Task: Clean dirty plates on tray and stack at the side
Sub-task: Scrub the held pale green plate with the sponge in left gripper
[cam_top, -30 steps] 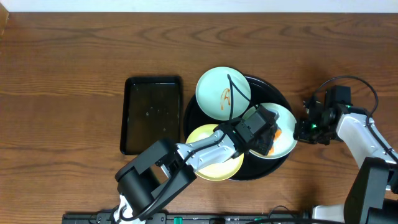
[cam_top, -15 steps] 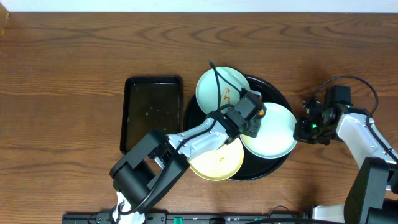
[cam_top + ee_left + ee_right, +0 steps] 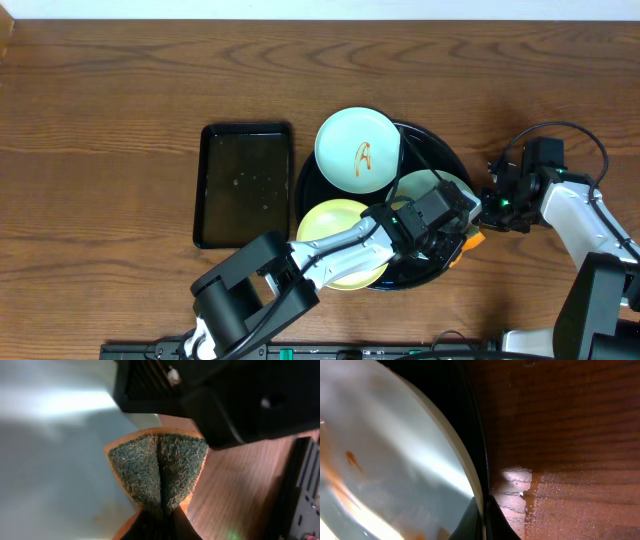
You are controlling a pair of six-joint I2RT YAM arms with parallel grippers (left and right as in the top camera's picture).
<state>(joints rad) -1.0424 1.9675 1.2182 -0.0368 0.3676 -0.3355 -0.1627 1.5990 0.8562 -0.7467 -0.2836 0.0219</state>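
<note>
At the tray's [image 3: 440, 150] right edge, a mint plate [image 3: 395, 450] is pinched by its rim in the right gripper [image 3: 482, 517], apparently to steady it for wiping. A folded sponge [image 3: 157, 472] is clamped in the left gripper [image 3: 452, 228] and held at that plate's outer edge, where orange traces are seen. A smeared plate [image 3: 358, 150] and a yellow plate [image 3: 330, 225] lie on the tray's left side, unstacked.
</note>
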